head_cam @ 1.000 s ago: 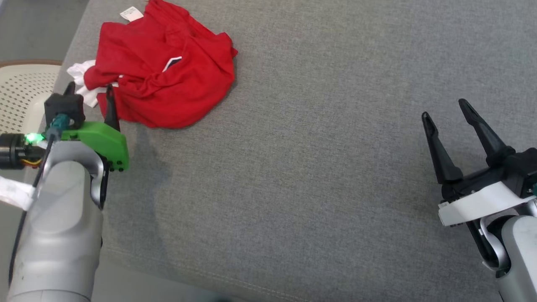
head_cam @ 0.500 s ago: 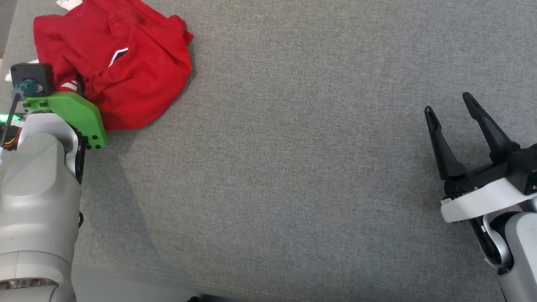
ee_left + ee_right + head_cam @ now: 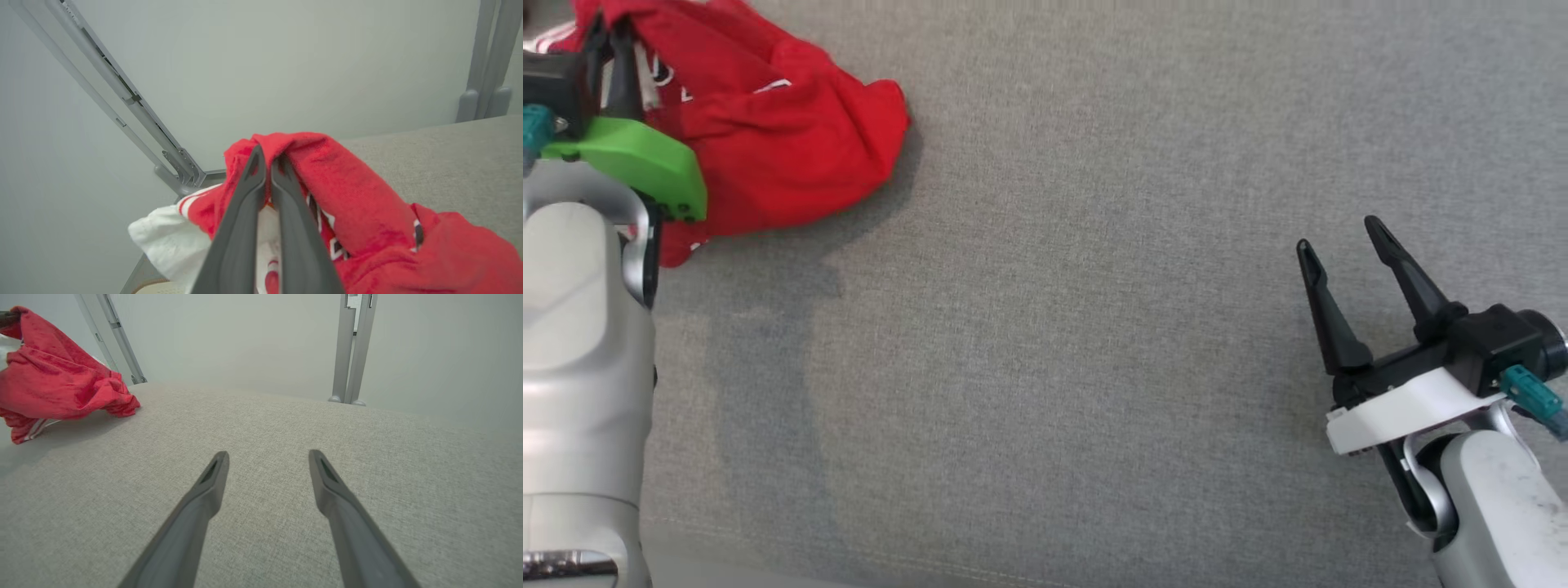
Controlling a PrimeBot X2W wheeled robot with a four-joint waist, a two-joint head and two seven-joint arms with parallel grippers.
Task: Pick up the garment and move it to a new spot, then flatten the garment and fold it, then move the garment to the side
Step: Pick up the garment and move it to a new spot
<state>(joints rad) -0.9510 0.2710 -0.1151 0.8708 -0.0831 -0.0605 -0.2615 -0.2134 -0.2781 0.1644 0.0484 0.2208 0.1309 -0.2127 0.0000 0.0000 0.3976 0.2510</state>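
My left jaws are clamped shut on the garment [image 3: 768, 139], a red piece with white parts, at the far left of the grey cloth-covered tabletop [image 3: 1094, 327]. In the left wrist view the 2 dark fingers [image 3: 241, 220] are pressed together with a red fold draped over their tips and white fabric bunched below and to the left of them. From the head view the pinch sits at the garment's upper left, just past the green bracket [image 3: 637, 159] on that wrist. The right wrist view shows the cloth drawn up to a peak on that side, while its lower folds trail toward the tabletop above a shadow.

My right jaws stand wide open with nothing between them, low over bare tabletop at the right and well apart from the garment. 2 grey metal posts [image 3: 351, 351] rise beyond the tabletop's far edge.
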